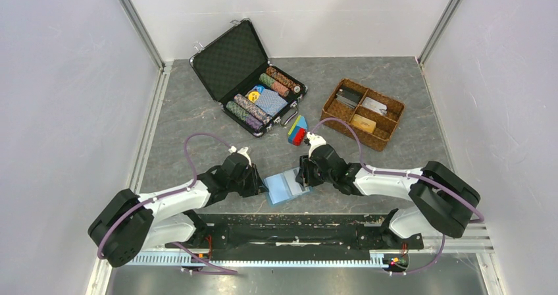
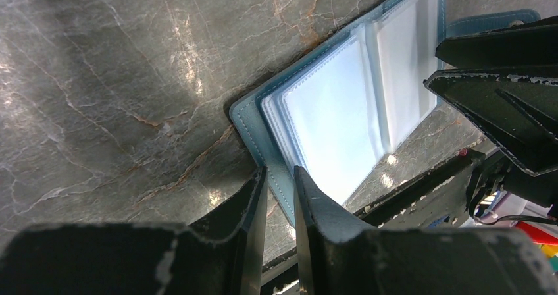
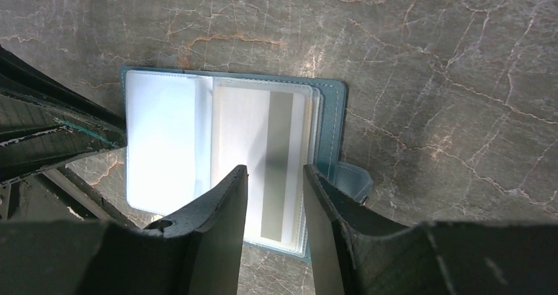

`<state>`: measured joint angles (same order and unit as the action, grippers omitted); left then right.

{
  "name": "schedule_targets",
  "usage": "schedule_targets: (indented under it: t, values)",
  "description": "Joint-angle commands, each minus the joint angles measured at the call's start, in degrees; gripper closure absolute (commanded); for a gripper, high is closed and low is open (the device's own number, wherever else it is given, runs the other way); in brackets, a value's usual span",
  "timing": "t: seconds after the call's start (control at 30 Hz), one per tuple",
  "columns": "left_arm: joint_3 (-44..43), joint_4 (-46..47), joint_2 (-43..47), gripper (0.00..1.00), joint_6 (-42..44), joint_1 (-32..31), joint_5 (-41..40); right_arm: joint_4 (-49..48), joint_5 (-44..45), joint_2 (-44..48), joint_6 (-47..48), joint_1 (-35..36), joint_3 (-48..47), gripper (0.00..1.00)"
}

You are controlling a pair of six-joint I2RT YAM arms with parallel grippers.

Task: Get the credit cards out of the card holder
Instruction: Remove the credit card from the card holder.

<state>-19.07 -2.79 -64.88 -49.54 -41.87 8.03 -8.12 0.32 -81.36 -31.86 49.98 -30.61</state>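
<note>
I can't read any writing from here. The only mark close enough to make out is a plain grey stripe running down the pale plastic card [image 3: 277, 157]. The rest of its face is washed out under the clear sleeve.

That card sits in the right-hand page of the light-blue folding card holder [image 1: 284, 188]. The holder lies open flat on the grey marbled table [image 1: 197, 110], at lower centre of the top view, just ahead of the arm bases.

Both arms reach in low from the bottom corners of the top view, forearms angled inward, so the wrists nearly meet over the holder. The left gripper [image 2: 279, 180] comes at the holder's left side. Its jaws are drawn almost together over the blue cover's edge, with nothing pinched between them. The right gripper [image 3: 273, 173] points down over the right page. Its jaws stand apart, one on each side of the grey stripe. I cannot tell whether the tips touch the sleeve.

At upper right of the top view is a brown wicker tray [image 1: 392, 126]. An orange-yellow flat card [image 1: 364, 124] lies in one of its compartments. An open black chip case [image 1: 230, 61] stands at upper centre. The markings on its chips are too small to read.
</note>
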Motion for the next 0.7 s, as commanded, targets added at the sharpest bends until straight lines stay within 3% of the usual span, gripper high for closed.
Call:
schedule_targets:
  t: [0.0,0.67]
  values:
    - [0.3,0.5,-1.2,0.72,-1.4,-0.1,0.0,-2.2,-1.6,-0.4,0.5,-0.1,-0.5,0.61]
    - [-1.2,1.4,-4.1,0.72,-0.7,-0.1,1.6,-9.5,-12.7,-2.0,-3.8,-2.1,0.7,0.61]
